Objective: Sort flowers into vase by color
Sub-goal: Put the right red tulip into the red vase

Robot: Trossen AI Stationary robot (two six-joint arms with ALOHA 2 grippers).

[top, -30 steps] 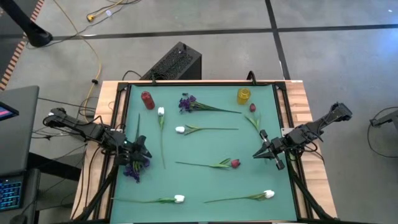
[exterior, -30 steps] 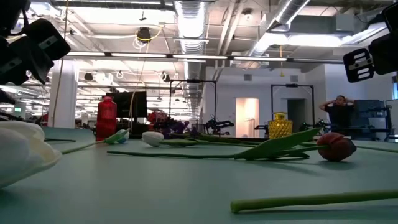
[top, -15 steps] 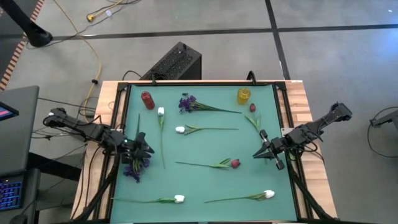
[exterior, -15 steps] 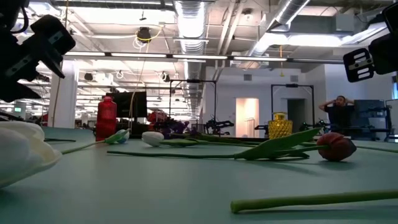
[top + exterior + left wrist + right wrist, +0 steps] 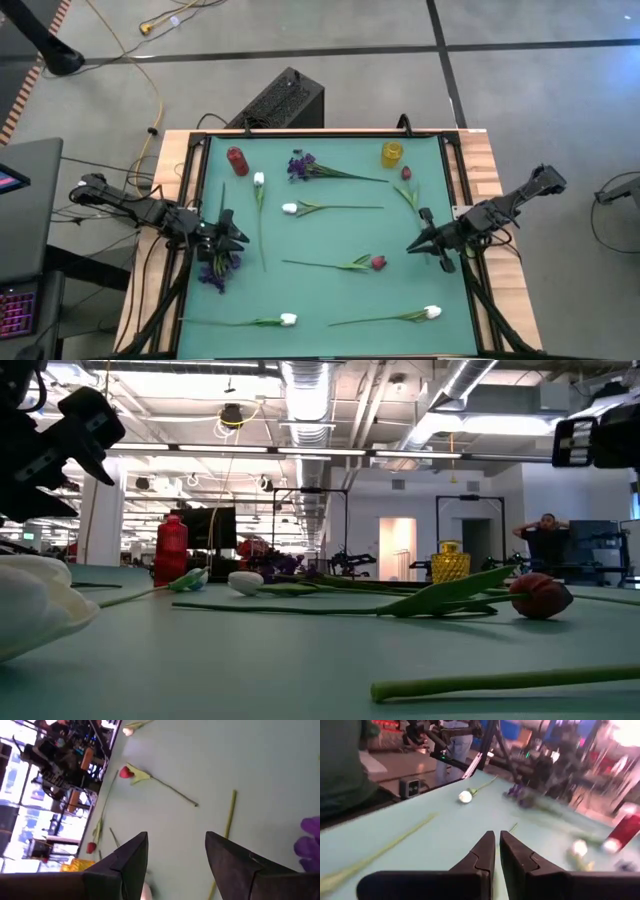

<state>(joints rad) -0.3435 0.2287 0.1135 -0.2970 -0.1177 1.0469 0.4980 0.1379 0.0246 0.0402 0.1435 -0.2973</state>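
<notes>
On the green table (image 5: 330, 300) the flowers lie scattered and well apart, probably so that each stem can be picked alone. A red vase (image 5: 237, 160) stands in the upper left of the high view and a yellow vase (image 5: 391, 154) in the upper right; both look empty, so I judge the sorting has hardly begun.

The left gripper (image 5: 232, 236) is at the left edge of the mat, its jaws wide and holding nothing, just beside a purple flower (image 5: 213, 270) that lies below it in the frame. The wide jaws suit a reach for that bushy bloom or its stem.

The right gripper (image 5: 420, 243) hangs at the right edge with its jaws almost closed and empty, near the red tulip (image 5: 377, 263) in the middle. It is turning.

Against the earlier frames, the left gripper has turned a little and moved slightly toward the upper part of the frame. The right gripper has shifted a little too. The flowers lie where they did.
</notes>
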